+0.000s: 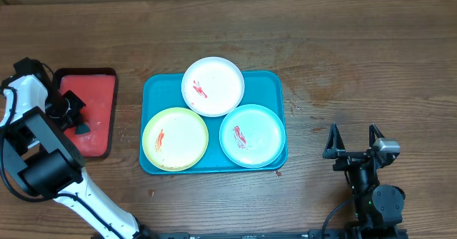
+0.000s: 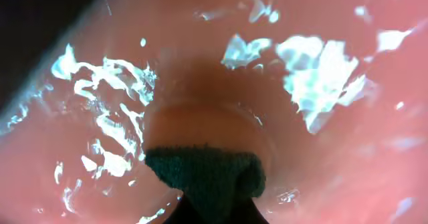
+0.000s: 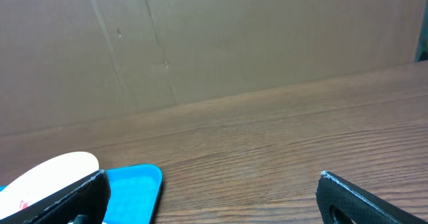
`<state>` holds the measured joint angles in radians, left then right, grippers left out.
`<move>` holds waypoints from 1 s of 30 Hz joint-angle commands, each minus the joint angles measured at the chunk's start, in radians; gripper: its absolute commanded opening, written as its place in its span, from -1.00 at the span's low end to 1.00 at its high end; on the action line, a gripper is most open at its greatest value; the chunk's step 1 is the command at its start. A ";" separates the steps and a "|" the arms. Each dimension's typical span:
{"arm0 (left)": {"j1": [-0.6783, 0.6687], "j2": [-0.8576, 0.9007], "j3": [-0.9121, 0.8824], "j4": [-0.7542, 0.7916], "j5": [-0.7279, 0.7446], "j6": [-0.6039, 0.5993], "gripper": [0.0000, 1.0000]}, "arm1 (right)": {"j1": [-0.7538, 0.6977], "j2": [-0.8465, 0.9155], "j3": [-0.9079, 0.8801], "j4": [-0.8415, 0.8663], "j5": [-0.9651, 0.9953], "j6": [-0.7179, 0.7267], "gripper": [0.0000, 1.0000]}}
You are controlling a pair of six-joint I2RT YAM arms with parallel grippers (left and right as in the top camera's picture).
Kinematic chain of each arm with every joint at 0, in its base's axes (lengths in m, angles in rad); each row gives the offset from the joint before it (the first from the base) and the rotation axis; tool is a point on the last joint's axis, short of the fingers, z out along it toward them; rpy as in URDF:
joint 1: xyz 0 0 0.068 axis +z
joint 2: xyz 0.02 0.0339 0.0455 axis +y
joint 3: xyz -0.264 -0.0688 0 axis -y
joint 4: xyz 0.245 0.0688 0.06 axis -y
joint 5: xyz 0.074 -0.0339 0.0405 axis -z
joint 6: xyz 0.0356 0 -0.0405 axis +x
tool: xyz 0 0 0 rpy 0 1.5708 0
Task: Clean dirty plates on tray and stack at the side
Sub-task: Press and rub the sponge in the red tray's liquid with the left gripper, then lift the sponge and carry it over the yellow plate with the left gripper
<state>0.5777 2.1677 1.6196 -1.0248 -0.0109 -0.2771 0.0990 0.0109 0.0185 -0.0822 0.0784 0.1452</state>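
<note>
You have three plates to work on, all sitting on the one blue tray [image 1: 273, 83] in the middle of the bench [image 1: 357, 46]. The white plate [image 1: 213, 86] is at the far edge, the yellow-green plate [image 1: 175, 139] at the near left, and the mint-teal plate [image 1: 251, 135] at the near right. The white one overlaps the rims of the other two. Each plate carries one red sauce smear [image 1: 201, 90]. There is also one red tray [image 1: 100, 89] on the bench, near the blue tray's left side but not touching it, and one dark sponge [image 2: 204, 177].

Your left claw [image 1: 71, 113] is down over the red tray, well to the left of all three plates; the yellow-green one is the closest. Its jaws are together. In the left wrist view the sponge sits right at the lower edge against the glossy red floor, but you cannot tell whether it is clamped.

Your right claw [image 1: 353, 128] is over bare bench to the right of the blue tray, jaws wide apart and holding nothing. The mint-teal plate is its nearest, and the claw is clear of it. In the right wrist view a corner of the blue tray and the edge of the white plate show at the lower left.
</note>
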 commanded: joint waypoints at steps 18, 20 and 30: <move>-0.025 -0.045 0.234 -0.209 0.013 -0.019 -0.92 | 0.005 -0.008 -0.011 0.005 0.007 -0.005 1.00; -0.031 -0.045 0.130 -0.123 0.012 -0.018 -0.91 | 0.005 -0.008 -0.011 0.005 0.007 -0.005 1.00; -0.021 -0.083 0.368 -0.293 0.041 -0.016 -0.92 | 0.005 -0.008 -0.011 0.005 0.007 -0.005 1.00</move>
<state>0.5514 2.1433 1.8141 -1.2697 -0.0002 -0.2852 0.0990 0.0109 0.0185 -0.0818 0.0792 0.1444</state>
